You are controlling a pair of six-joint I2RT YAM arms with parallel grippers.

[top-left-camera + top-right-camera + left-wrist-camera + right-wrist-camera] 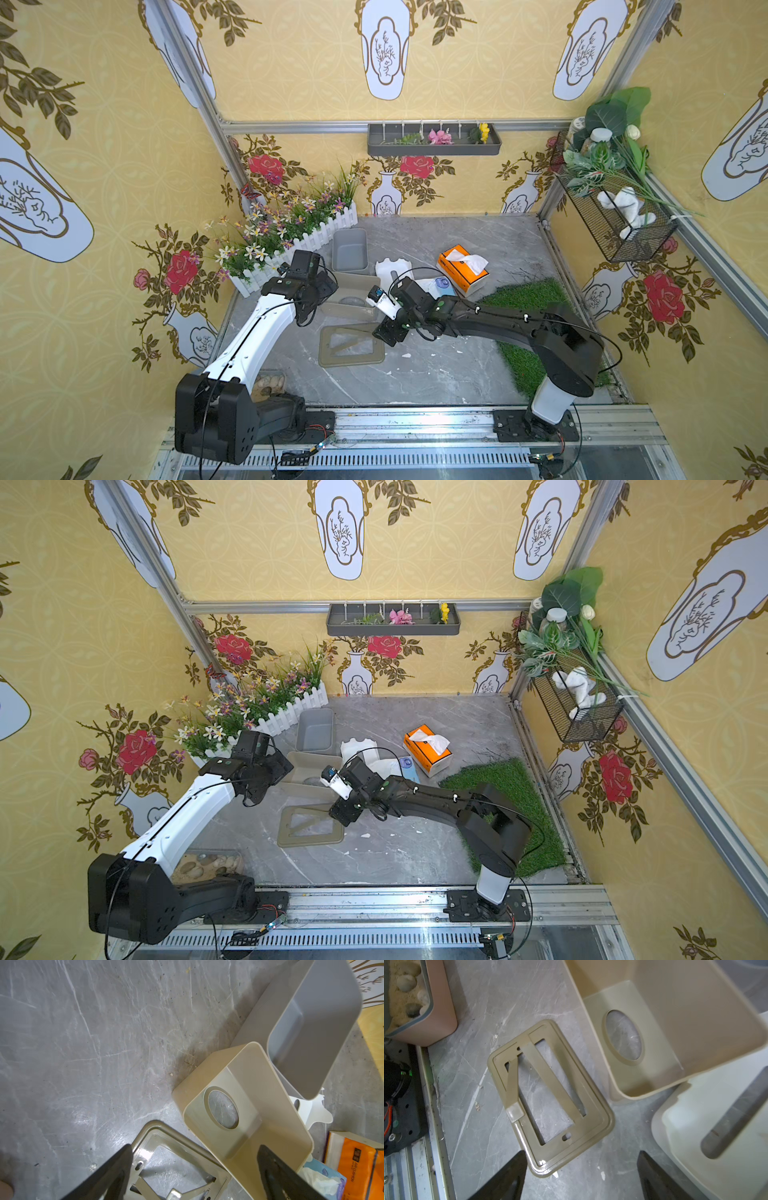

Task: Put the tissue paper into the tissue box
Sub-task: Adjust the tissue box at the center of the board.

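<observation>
The beige tissue box [353, 279] lies with its open side up and an oval hole in its floor [223, 1107], and nothing is inside it. Its beige frame-shaped lid [352, 362] lies flat just in front. An orange tissue pack [453, 272] with white tissue paper [471, 262] sticking out stands behind and to the right; a blue soft pack [441, 286] lies beside it. My left gripper [196, 1147] hangs open over the box's near edge and the lid. My right gripper [582, 1154] is open above the lid's corner [542, 1165], with nothing between the fingers.
A grey bin [350, 237] stands behind the beige box, with a white slotted lid [392, 268] to its right. A flower planter with a white fence [299, 239] lines the back left. A grass mat [528, 299] lies right, and a pebble tray [415, 1001] front left.
</observation>
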